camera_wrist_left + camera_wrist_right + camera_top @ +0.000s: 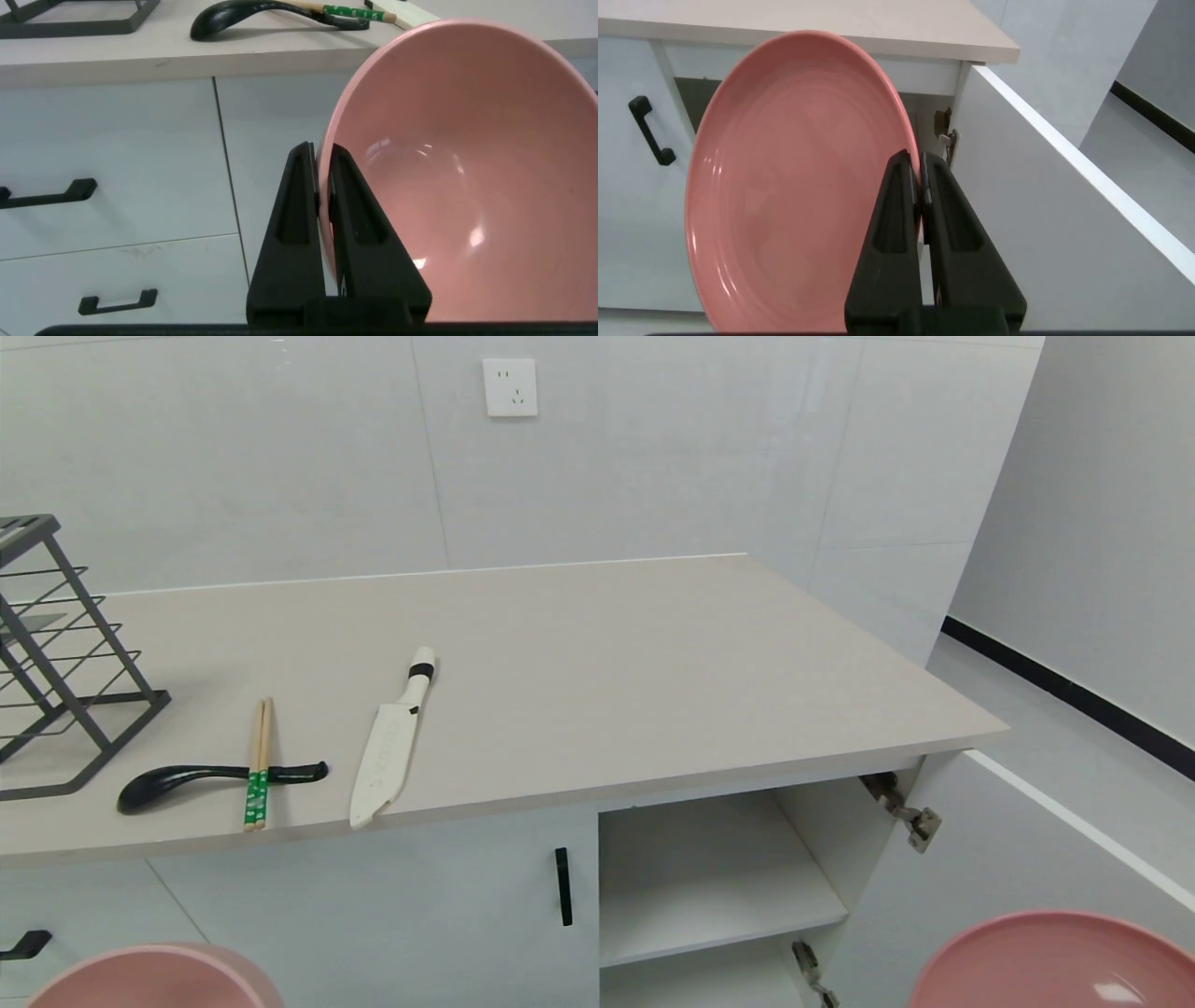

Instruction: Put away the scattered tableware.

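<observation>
Left end effector (322, 168): clamping the pink bowl (458, 177), lower left.
Right end effector (915, 182): clamping the pink plate (785, 177), lower right.
Left to do: spoon (177, 782), chopsticks (259, 765) and knife (390, 747) are lying on the desk (653, 663).

The cabinet opening (709, 868) gapes between the closed door (373, 905) and the swung-out door (1008, 868).

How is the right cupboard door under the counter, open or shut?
Open. The door stands swung out to the right, showing its hinge and the shelf inside.
</observation>
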{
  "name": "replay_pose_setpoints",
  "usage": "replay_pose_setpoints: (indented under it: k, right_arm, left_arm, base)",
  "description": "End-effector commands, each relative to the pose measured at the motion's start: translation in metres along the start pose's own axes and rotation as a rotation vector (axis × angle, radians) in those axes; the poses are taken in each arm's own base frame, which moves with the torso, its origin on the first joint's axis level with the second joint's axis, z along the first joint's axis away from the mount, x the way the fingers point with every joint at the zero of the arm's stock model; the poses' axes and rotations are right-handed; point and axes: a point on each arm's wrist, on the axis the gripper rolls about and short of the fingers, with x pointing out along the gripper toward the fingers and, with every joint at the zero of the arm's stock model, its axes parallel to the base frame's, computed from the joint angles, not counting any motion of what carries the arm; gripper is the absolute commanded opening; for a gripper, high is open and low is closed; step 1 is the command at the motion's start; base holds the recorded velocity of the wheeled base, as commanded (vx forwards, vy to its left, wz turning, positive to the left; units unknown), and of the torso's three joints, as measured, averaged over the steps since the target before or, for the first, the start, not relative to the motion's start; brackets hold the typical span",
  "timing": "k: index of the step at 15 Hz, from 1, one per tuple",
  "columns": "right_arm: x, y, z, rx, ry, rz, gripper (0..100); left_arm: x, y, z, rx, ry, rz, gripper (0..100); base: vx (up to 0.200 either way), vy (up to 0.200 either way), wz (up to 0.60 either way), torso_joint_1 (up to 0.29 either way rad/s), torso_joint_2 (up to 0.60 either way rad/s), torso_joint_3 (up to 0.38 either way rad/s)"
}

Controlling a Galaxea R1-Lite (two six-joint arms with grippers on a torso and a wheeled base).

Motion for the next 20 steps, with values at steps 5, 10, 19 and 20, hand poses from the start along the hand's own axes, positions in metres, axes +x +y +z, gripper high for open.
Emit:
replay_pose_setpoints:
  k: [5, 10, 19, 20]
  right_arm:
    - [0.0001, 0.0, 0.0001, -0.001, 0.001, 0.001, 0]
    - [0.0001, 0.0, 0.0001, 0.002, 0.001, 0.001, 0]
    - [0.0001, 0.0, 0.0, 0.03, 0.002, 0.001, 0]
    - [0.0001, 0.0, 0.0, 0.04, 0.002, 0.001, 0]
  left_arm:
    - [0.0001, 0.0, 0.0, -0.002, 0.002, 0.0, 0]
    - [0.0001, 0.0, 0.0002, -0.004, 0.0, 0.0, 0]
    - [0.0001, 0.0, 0.0002, -0.005, 0.0, 0.0, 0]
    - [0.0001, 0.0, 0.0, -0.005, 0.002, 0.0, 0]
  base:
    - [0.0, 0.0, 0.0, -0.214, 0.11, -0.099]
    - [0.0, 0.0, 0.0, -0.474, 0.19, -0.282]
    - [0.0, 0.0, 0.0, -0.125, 0.18, 0.043]
    - [0.0, 0.0, 0.0, -0.041, 0.42, 0.354]
